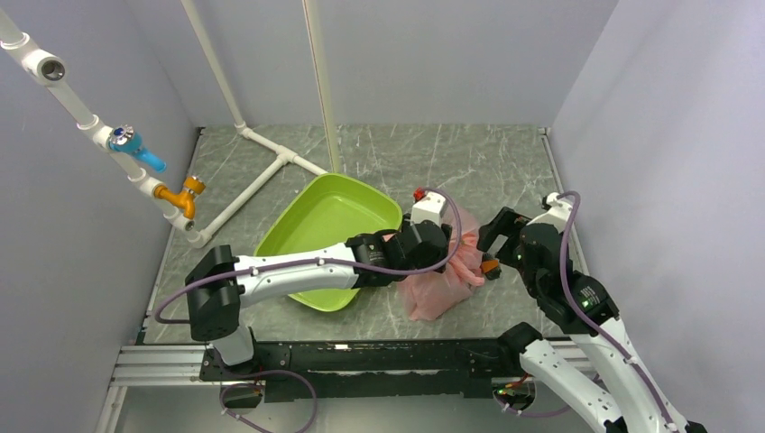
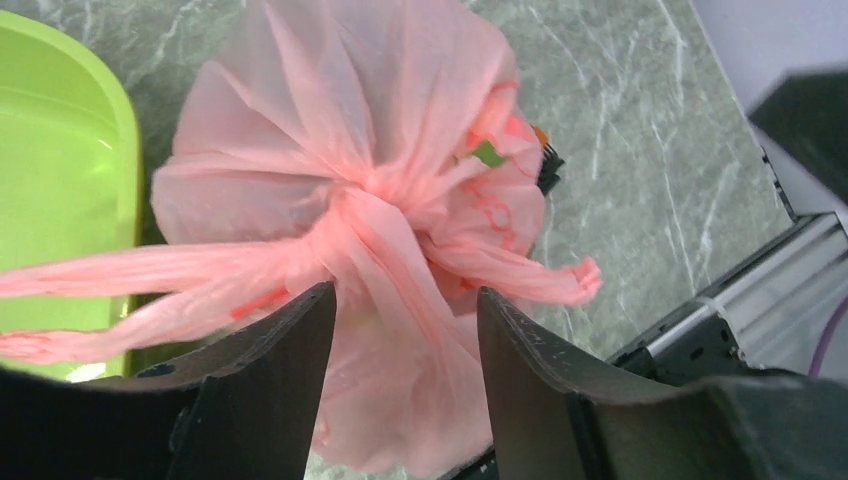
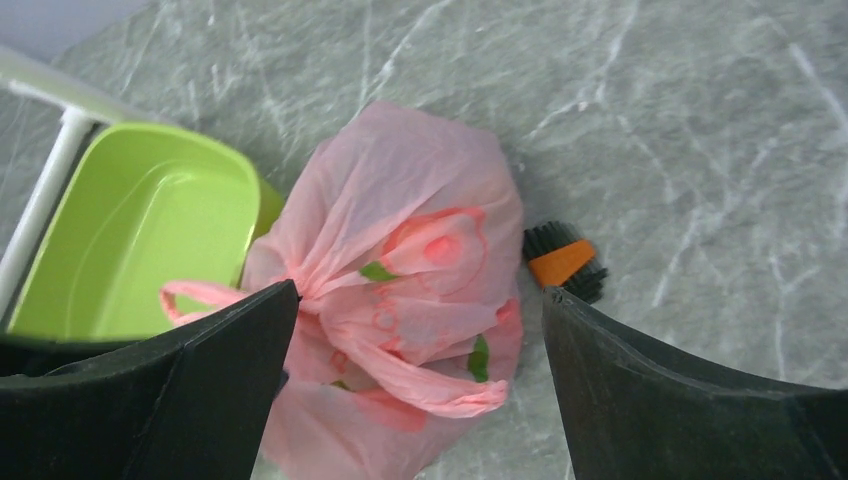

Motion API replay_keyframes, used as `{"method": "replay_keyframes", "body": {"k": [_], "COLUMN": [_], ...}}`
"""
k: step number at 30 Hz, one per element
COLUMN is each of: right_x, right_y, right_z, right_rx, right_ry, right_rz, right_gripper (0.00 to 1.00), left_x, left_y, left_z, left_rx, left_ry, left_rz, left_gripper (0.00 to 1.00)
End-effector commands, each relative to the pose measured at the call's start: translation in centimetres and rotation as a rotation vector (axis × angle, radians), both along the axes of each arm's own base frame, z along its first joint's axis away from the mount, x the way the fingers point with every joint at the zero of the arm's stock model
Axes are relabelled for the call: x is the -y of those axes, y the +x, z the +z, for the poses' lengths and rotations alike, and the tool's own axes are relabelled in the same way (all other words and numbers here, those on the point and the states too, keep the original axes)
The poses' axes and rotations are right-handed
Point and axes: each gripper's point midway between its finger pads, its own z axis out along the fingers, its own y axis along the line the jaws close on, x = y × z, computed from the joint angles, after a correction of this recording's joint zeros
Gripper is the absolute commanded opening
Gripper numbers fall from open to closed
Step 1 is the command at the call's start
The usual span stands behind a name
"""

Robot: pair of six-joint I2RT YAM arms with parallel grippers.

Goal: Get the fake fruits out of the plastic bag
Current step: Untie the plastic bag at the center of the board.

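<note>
— How is the knot best undone?

— The twisted neck should be pinched low by the left claw, whose jaws are held apart astride it. The soft bulge should be pinned by the right claw, which is spread wide and empty.

— And the bag?

— The bag is thin, crinkly pink film, knotted shut just beside the smooth green tray. The fruits are hidden inside.

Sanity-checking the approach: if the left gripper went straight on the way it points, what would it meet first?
The plastic bag: its knotted neck sits between the spread jaws of the left gripper, dead ahead. How close is hard to judge.
</note>
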Motion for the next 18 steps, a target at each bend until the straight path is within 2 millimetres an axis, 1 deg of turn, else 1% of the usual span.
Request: {"method": "replay_keyframes", "body": {"k": [1, 2, 3, 5, 6, 7, 8, 9, 11, 13, 15, 16, 18], "right_x": [-3.6, -4.3, -4.6, -4.7, -4.8, -4.8, -4.9, -5.0, -5.0, -5.3, -6.0, -6.4, -7.4], "right_y": [0.2, 0.2, 0.2, 0.3, 0.4, 0.4, 0.4, 0.5, 0.6, 0.8, 0.9, 0.9, 1.0], "right_z": [0.9, 1.0, 0.9, 0.5, 0.2, 0.1, -0.1, -0.3, -0.8, -1.6, -2.1, -2.3, -2.1], "right_rx": [0.055, 0.067, 0.063, 0.037, 0.025, 0.017, 0.007, -0.003, -0.032, -0.063, -0.088, -0.094, -0.088], "right_ry": [0.039, 0.035, 0.033, 0.035, 0.033, 0.033, 0.029, 0.029, 0.02, 0.016, 0.038, 0.057, 0.116], "right_rz": [0.218, 0.268, 0.286, 0.279, 0.277, 0.277, 0.281, 0.282, 0.276, 0.278, 0.295, 0.301, 0.321], "right_gripper": [0.94, 0.94, 0.94, 0.9, 0.9, 0.91, 0.97, 0.99, 1.0, 1.0, 0.99, 0.98, 0.95], "left_x": [0.8, 0.8, 0.9, 0.9, 0.9, 0.8, 0.8, 0.9, 0.9, 0.9, 0.8, 0.8, 1.0], "left_y": [1.0, 1.0, 1.1, 1.2, 1.2, 1.3, 1.3, 1.2, 1.2, 1.0, 0.7, 0.6, 0.2], "left_z": [0.4, 0.1, -0.1, -0.5, -0.7, -0.8, -0.8, -0.9, -0.9, -0.9, -1.0, -0.9, -0.7], "left_rx": [-0.037, -0.045, -0.051, -0.06, -0.063, -0.064, -0.067, -0.07, -0.071, -0.074, -0.078, -0.075, -0.07], "left_ry": [-0.056, -0.05, -0.046, -0.046, -0.042, -0.039, -0.04, -0.043, -0.047, -0.045, -0.05, -0.063, -0.096], "left_rz": [0.013, 0.011, 0.01, 0.005, 0.004, 0.005, 0.003, -0.005, -0.012, -0.018, -0.033, -0.043, -0.066], "left_gripper": [0.57, 0.55, 0.54, 0.48, 0.45, 0.43, 0.42, 0.41, 0.38, 0.31, 0.14, 0.09, 0.05]}}
